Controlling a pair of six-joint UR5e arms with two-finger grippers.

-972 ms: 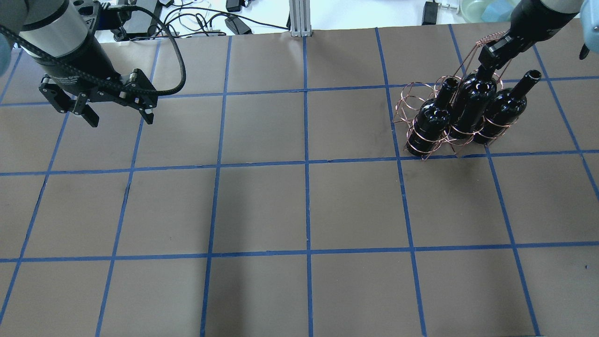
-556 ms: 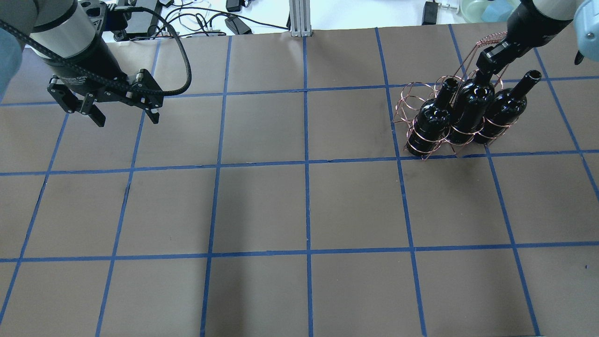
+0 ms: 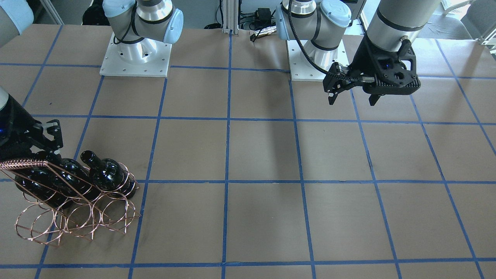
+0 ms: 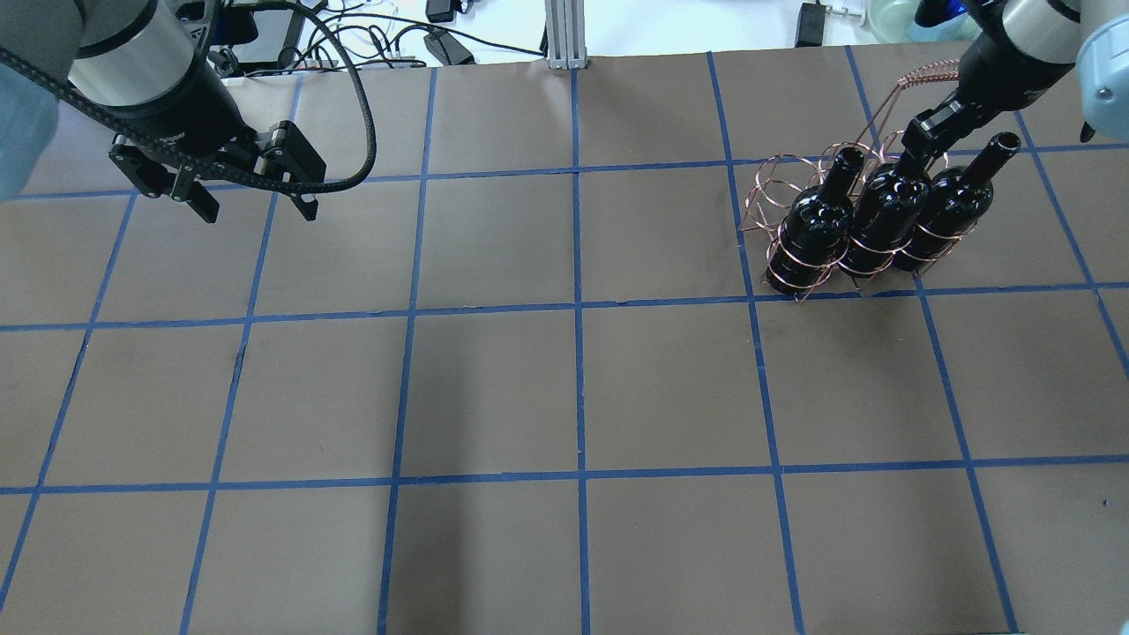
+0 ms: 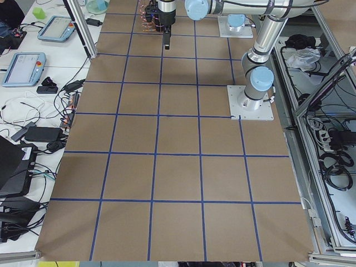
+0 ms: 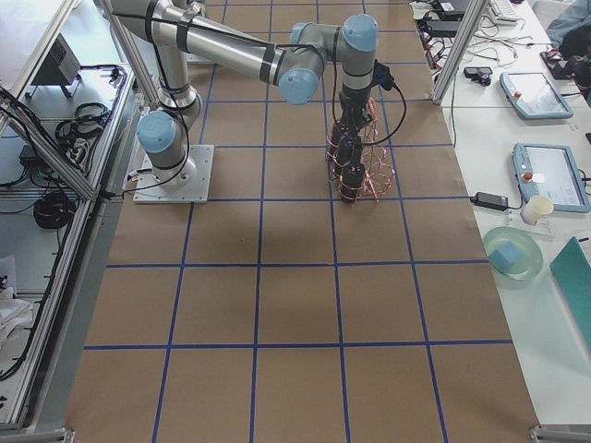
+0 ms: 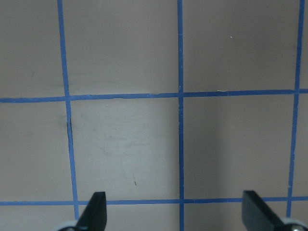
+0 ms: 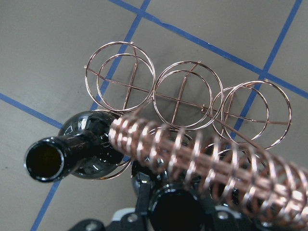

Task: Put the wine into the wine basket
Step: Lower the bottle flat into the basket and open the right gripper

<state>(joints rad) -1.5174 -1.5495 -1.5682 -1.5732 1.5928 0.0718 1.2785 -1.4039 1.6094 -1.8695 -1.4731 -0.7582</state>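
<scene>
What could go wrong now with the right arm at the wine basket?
1. The right pincer grips the wine close beside the coil-wrapped handle; lifting away could snag it and drag the wine basket.
2. A neighbouring bottle sits close alongside, so opening the pincer might knock its neck.

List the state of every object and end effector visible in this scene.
Left end effector: open, empty, hovering.
Right end effector: shut on Middle bottle's neck.
Middle bottle: seated in a basket ring, gripped.
Centre-side bottle: seated in ring, mouth open.
Edge-side bottle: seated in ring, mouth open.
Wine basket: standing; three slots filled, three empty.
</scene>
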